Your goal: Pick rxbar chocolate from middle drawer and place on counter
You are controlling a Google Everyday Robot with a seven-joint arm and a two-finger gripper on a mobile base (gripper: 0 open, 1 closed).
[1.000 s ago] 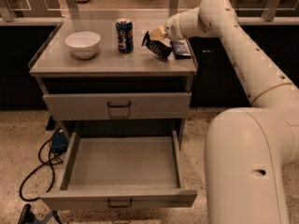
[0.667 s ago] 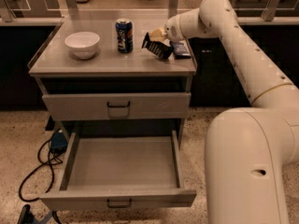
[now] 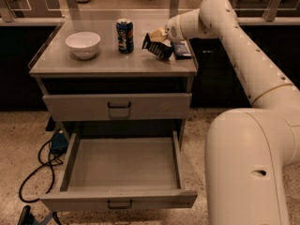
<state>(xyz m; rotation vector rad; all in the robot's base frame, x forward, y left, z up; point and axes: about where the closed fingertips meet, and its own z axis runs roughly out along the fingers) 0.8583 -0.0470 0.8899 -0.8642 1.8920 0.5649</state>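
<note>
The rxbar chocolate (image 3: pixel 156 48), a flat black wrapper, hangs tilted just above the right part of the counter (image 3: pixel 112 62). My gripper (image 3: pixel 159 35) reaches in from the right over the counter and is opening at the bar's upper edge. The middle drawer (image 3: pixel 123 165) is pulled wide open at the bottom of the cabinet, and its grey tray is empty. Its low front panel with a small dark handle (image 3: pixel 119 204) faces me.
A white bowl (image 3: pixel 83 44) stands at the counter's left and a dark blue can (image 3: pixel 124 35) at its middle. A dark blue packet (image 3: pixel 182 50) lies at the right edge behind the bar. The taller-fronted drawer (image 3: pixel 117 107) is closed. Cables (image 3: pixel 40 165) lie on the floor at the left.
</note>
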